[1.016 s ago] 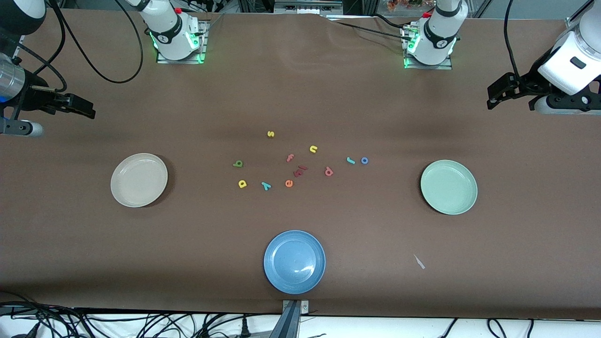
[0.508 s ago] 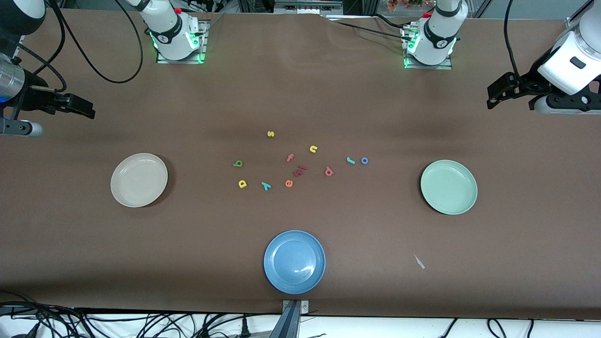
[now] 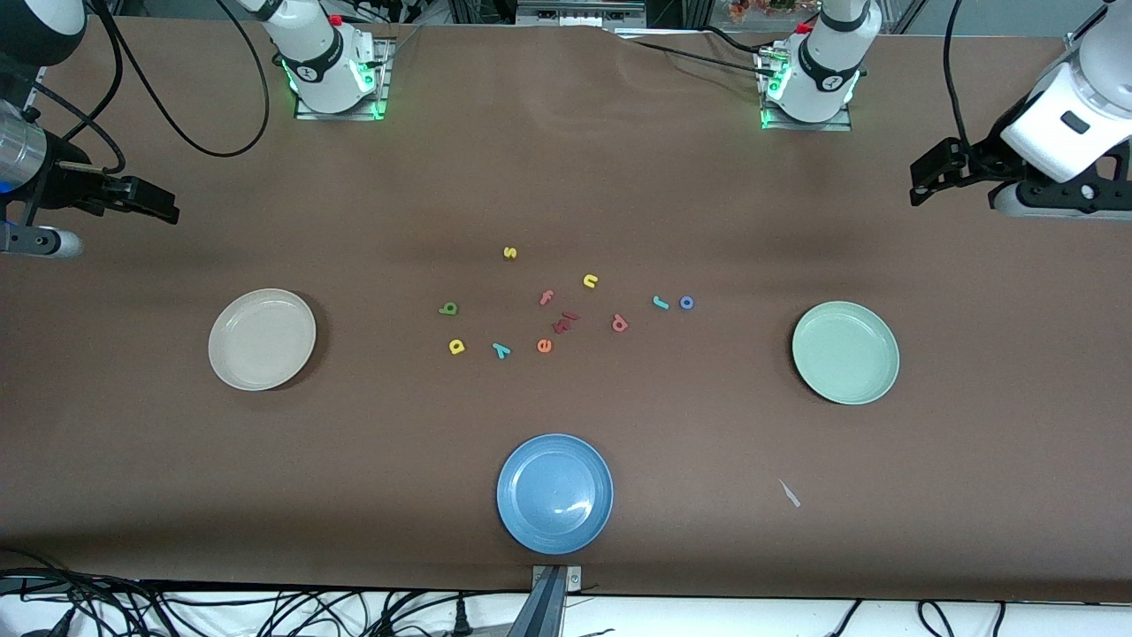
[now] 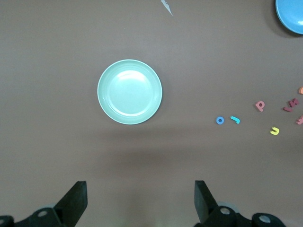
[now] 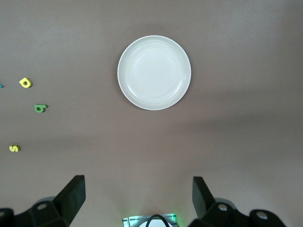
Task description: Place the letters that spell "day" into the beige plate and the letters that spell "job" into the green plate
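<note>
You've got both grippers wide open, empty: left gripper (image 4: 139, 203) over table nr round pale-green plate (image 3: 845, 352), right gripper (image 5: 137, 202) nr round beige plate (image 3: 262, 339). Foam letters d (image 3: 456, 347), a (image 3: 448, 309), y (image 3: 501, 350), j (image 3: 661, 303), o (image 3: 686, 303), b (image 3: 619, 324) lie on brown table (image 3: 566, 177) btwn plates.

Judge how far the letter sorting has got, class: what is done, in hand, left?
Done: nothing; the beige plate and green plate hold no letters. In hand: nothing; the left gripper and right gripper are open, up at the table's ends. Left: salmon d, yellow a, teal y, teal j, blue o, green b.
</note>
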You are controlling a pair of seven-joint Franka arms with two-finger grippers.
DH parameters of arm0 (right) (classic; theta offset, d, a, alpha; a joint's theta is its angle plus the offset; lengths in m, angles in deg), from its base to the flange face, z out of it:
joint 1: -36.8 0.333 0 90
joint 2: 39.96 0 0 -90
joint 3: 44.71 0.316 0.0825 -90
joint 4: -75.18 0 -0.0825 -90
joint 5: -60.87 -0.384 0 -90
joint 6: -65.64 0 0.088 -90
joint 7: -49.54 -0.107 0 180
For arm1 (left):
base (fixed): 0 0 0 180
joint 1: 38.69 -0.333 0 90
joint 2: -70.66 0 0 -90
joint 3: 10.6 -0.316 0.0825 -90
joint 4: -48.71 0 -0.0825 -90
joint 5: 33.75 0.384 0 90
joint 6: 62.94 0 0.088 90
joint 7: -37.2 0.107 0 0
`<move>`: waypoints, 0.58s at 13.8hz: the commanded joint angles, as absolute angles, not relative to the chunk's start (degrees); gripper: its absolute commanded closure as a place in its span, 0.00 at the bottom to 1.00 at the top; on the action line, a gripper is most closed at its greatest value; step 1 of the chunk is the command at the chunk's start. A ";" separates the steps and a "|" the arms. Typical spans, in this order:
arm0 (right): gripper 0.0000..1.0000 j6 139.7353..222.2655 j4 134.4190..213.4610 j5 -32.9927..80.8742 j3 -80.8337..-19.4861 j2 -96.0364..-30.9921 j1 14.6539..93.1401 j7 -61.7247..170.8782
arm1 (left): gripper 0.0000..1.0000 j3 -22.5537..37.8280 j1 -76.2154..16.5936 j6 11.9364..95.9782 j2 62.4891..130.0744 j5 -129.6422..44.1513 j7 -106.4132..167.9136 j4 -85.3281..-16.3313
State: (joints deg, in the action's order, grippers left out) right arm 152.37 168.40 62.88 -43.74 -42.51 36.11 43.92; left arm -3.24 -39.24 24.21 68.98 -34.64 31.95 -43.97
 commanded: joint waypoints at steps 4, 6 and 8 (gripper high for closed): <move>0.00 152.74 168.87 62.72 -43.92 -43.03 36.18 44.36 | 0.00 0.11 -37.19 23.01 77.68 -34.54 32.63 -42.26; 0.00 152.65 168.78 63.07 -43.48 -45.40 36.88 44.45 | 0.00 2.66 -37.10 23.89 81.71 -34.54 32.10 -42.17; 0.00 153.00 168.70 62.46 -43.48 -49.00 37.76 44.54 | 0.00 5.82 -37.10 27.39 85.93 -34.63 29.14 -42.17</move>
